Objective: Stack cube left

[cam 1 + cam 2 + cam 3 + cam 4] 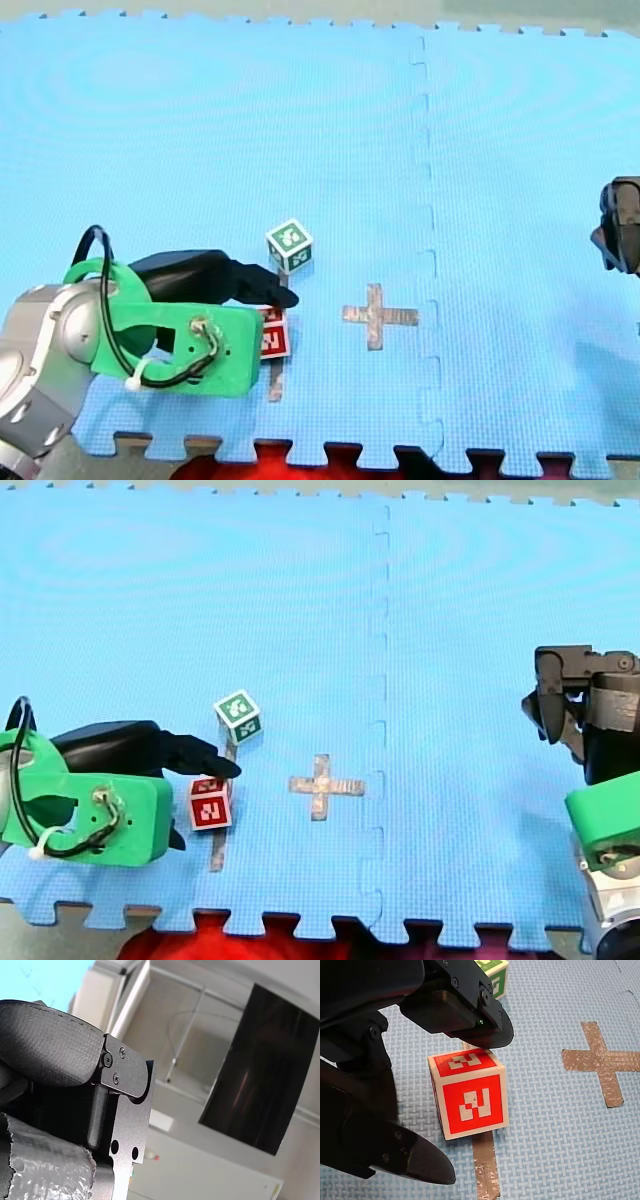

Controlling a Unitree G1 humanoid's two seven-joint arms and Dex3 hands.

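My left hand (135, 748) is open around the red marker-printed cube (470, 1097), near-left on the blue foam surface (450, 600), no grip yet. Risk: closing off-centre could twist it or shove it into the green-and-white cube (238, 718) just beyond. Red cube tilted, white-edged, slightly skewed. Right hand (562, 702) far right, holding nothing.

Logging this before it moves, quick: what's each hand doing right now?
Left hand: open, fingers either side of the red cube, not gripping.
Right hand: at the right edge of the mat; holding nothing, cannot tell whether open or closed.
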